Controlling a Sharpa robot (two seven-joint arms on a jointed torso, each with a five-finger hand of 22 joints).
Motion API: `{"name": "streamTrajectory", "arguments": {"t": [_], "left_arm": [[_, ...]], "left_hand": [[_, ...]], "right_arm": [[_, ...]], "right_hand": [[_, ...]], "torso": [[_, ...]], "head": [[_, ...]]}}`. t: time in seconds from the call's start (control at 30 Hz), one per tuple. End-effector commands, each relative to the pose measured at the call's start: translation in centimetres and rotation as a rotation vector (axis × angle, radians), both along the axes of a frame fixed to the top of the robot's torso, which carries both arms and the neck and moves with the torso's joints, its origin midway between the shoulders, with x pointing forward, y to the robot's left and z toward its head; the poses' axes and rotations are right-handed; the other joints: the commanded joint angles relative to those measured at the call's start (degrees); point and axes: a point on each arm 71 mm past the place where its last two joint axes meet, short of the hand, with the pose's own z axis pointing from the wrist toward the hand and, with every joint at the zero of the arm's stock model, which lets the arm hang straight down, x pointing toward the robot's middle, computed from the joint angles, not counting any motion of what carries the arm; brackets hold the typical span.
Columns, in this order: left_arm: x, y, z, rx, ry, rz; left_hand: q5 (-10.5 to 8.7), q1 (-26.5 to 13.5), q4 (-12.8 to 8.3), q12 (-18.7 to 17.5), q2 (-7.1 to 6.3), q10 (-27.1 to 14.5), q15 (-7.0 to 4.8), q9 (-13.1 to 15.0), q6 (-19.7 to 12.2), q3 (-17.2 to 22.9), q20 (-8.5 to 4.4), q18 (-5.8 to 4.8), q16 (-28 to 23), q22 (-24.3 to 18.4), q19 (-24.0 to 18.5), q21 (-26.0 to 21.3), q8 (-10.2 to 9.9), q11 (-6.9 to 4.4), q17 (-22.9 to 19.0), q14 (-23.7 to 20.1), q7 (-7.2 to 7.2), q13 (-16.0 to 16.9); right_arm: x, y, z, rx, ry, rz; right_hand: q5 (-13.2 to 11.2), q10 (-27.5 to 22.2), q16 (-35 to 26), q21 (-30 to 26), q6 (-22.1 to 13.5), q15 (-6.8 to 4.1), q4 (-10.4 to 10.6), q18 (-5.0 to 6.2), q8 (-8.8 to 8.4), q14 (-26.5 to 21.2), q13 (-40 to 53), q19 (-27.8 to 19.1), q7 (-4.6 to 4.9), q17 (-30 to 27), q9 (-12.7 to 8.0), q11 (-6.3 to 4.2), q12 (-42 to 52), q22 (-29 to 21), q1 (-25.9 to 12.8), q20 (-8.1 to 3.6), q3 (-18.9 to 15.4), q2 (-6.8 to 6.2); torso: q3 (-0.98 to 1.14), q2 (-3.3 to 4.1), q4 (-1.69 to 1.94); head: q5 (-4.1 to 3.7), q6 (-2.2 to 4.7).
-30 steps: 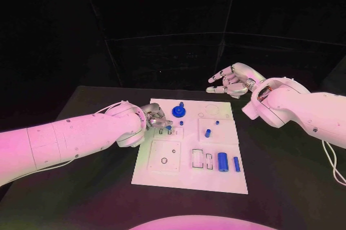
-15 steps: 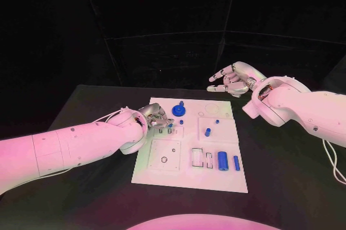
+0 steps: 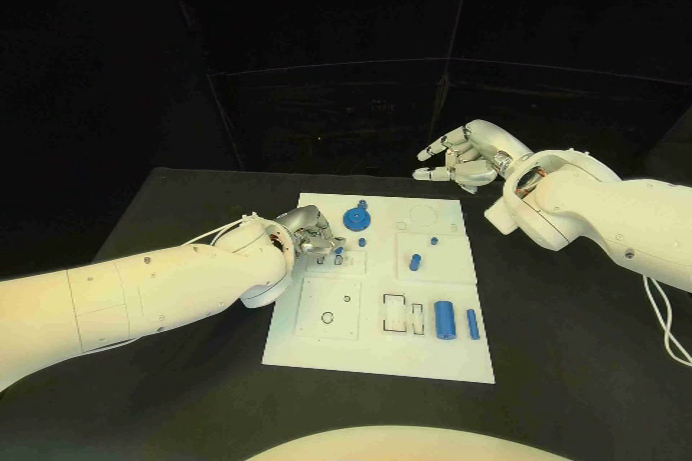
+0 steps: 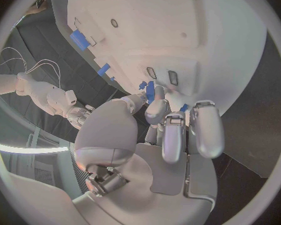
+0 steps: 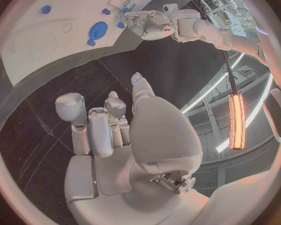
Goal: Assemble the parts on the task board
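Note:
The white task board lies in the middle of the black table. My left hand hovers at the board's left edge and pinches a small blue part between its fingertips, just over two small rectangular slots; the left wrist view shows the same small blue part. A round blue gear-like part sits just beyond it. A blue peg, a thick blue cylinder and a thin blue bar rest on the board's right half. My right hand hangs raised beyond the board's far right corner, fingers apart, holding nothing.
Black table surrounds the board on all sides. In the right wrist view the board lies off beyond my right hand's fingers, with the gear-like part and my left hand at its edge.
My left hand has stayed almost in place, still pinching the small blue part. The right hand has barely moved.

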Motion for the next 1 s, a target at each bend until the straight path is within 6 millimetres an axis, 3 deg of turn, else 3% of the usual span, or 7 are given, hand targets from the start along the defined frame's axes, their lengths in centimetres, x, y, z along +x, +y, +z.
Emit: {"name": "streamTrajectory", "arguments": {"t": [0.03,1.0], "left_arm": [[-0.10,-0.20,-0.17,0.033,0.021,-0.023],[-0.63,-0.34,-0.64,0.068,0.086,-0.060]], "left_hand": [[0.03,0.31,-10.94,0.32,-0.71,0.46,-0.13,0.11,0.12,10.87,0.05,-0.89,0.17,0.05,0.58,0.26,0.37,-0.13,15.09,6.15,-0.50,-0.03],[-0.13,0.80,-11.59,-0.33,-1.91,0.48,-0.23,0.00,0.73,10.02,-0.04,-0.96,0.17,0.46,0.69,0.46,0.32,-0.31,15.09,6.15,-0.73,-0.92]], "right_arm": [[0.03,0.07,0.31,0.017,-0.020,0.003],[0.02,0.07,0.30,0.018,-0.019,0.004]], "right_hand": [[0.33,-0.47,-0.34,-0.24,-0.05,-0.45,0.05,0.94,0.23,2.22,-0.14,-0.55,-0.31,-0.12,-0.04,-0.02,-0.39,-0.18,0.08,0.03,-0.43,0.69],[0.40,-0.37,-0.41,-0.44,-0.12,-0.47,0.38,0.94,0.39,2.26,-0.28,-0.51,-0.33,-0.06,-0.05,-0.04,-0.43,-0.30,0.00,0.00,-0.80,0.99]], "torso": [[0.04,-0.06,0.01],[-0.01,-0.04,0.11]], "head": [[-0.05,-0.10],[-0.31,-0.59]]}}
